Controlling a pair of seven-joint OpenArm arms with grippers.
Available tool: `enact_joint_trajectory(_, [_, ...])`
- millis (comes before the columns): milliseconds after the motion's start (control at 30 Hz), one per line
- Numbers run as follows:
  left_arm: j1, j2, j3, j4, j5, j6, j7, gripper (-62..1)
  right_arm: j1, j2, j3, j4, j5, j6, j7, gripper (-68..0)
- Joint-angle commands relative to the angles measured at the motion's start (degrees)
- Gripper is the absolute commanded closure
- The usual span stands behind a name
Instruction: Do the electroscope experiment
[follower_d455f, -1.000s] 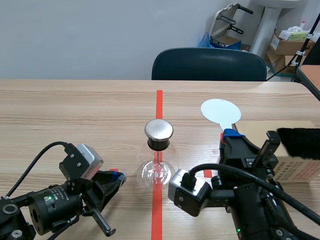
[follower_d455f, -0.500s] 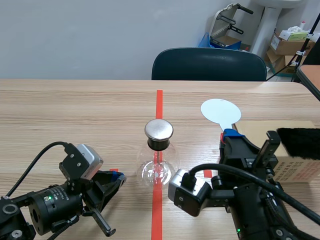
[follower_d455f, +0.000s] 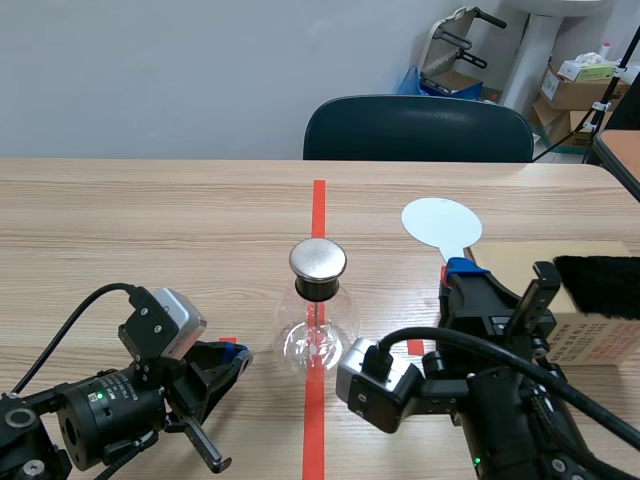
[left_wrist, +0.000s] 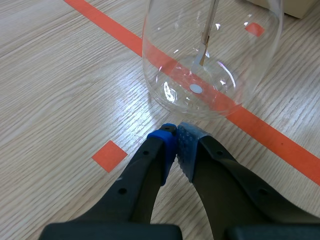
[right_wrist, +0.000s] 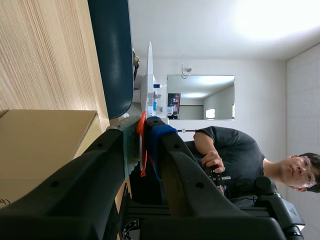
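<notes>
Glass electroscope flask (follower_d455f: 317, 335): round-bellied and clear, upright on the orange-red tape line (follower_d455f: 318, 200) at the middle of the table (follower_d455f: 150, 220). It sits between my two arms.
- Metal cap (follower_d455f: 318, 260): a dull silver dome on a black collar, closing the flask's neck.
- Inner rod (left_wrist: 206, 45): thin, hanging down inside the bulb, as my left wrist view shows it.

Left claw (follower_d455f: 235, 357): low on the table beside the flask. From its own camera (left_wrist: 176, 137) the blue pads meet with nothing between them. The tips are just short of the flask's base, and I cannot tell whether they touch it.

Right claw (follower_d455f: 458, 268): raised on the flask's other side, fingers pointing away from me. It is clamped on the white paddle (follower_d455f: 440, 222).
- The paddle's round disc stands out past the fingertips.
- My right wrist view shows the disc edge-on (right_wrist: 149, 75), with an orange-red strip pinched between the pads.

Cardboard box (follower_d455f: 590, 340): on the table beside my right arm, with a piece of black fur (follower_d455f: 600, 285) lying on top.

Dark chair (follower_d455f: 418, 130): at the table's far edge.

Person (right_wrist: 235, 150): seated in a dark shirt, seen in the right wrist view beyond the table.
</notes>
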Motion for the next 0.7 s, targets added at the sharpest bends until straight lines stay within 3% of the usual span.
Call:
enact_joint_trajectory(0, [0.02, 0.13, -0.04, 0.74, -0.13, -0.09, -0.81, -2.1, 0.07, 0.42, 0.13, 0.48, -0.04, -0.61, -0.09, -1.0])
enact_joint_trajectory(667, [0.02, 0.13, -0.04, 0.74, -0.13, -0.09, -0.81, -2.1, 0.07, 0.42, 0.13, 0.48, -0.04, -0.61, -0.94, -1.0])
